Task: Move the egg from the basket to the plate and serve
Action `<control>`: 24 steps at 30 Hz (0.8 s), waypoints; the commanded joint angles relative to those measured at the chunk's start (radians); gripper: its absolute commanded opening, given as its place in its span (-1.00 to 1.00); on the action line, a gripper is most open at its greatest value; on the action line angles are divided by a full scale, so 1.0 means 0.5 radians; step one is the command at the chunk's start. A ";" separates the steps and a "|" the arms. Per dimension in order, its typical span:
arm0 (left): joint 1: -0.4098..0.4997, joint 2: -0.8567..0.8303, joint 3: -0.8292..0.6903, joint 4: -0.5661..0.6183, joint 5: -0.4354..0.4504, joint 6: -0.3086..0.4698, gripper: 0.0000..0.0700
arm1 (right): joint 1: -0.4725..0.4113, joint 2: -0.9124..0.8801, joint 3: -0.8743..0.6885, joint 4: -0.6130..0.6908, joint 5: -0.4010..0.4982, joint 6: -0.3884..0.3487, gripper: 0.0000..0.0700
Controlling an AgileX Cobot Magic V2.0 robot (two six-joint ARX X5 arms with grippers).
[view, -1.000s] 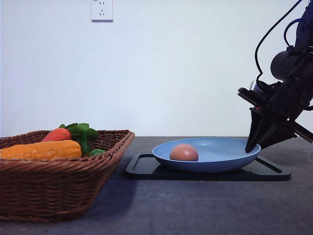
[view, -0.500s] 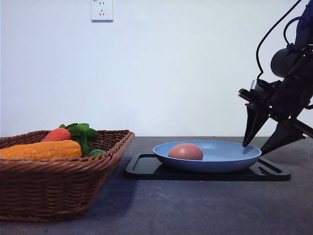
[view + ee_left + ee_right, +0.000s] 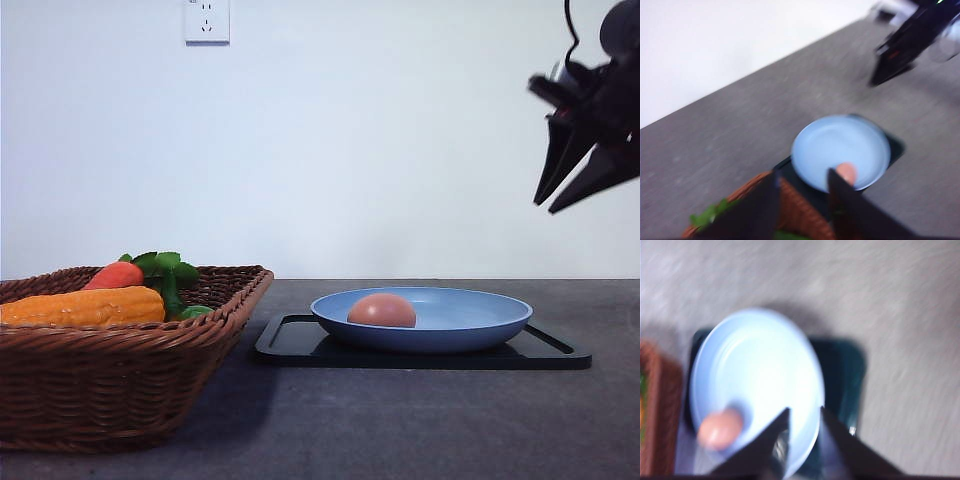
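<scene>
Black right fingers (image 3: pixel 545 208) slightly parted, empty, high above plate (image 3: pixel 480 322) with egg (image 3: pixel 381 311).

Open air above the plate (image 3: pixel 470 322), with the right gripper (image 3: pixel 544 207) moving high off its right side, fingers slightly parted, touching nothing. Left of the plate, just past the tray (image 3: pixel 290 350) edge, a basket (image 3: pixel 130 385) wall rising higher than the plate rim, blocking low sideways passes. Inside the plate, an egg (image 3: pixel 381 311) on its left part; bare right part. Bare tabletop in front of the plate.
</scene>
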 commanded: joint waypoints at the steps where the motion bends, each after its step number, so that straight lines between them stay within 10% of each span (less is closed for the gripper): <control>1: 0.045 0.084 0.040 0.011 -0.007 0.121 -1.00 | 0.058 -0.031 0.030 -0.078 0.004 -0.111 -1.00; 11: 0.658 0.419 -0.032 -0.119 0.102 0.016 -1.00 | 0.517 -0.501 -0.298 -0.027 0.489 -0.146 -1.00; 24: 1.133 -0.030 -0.780 0.407 0.423 -0.385 -1.00 | 1.072 -1.252 -1.397 1.066 1.299 0.011 -1.00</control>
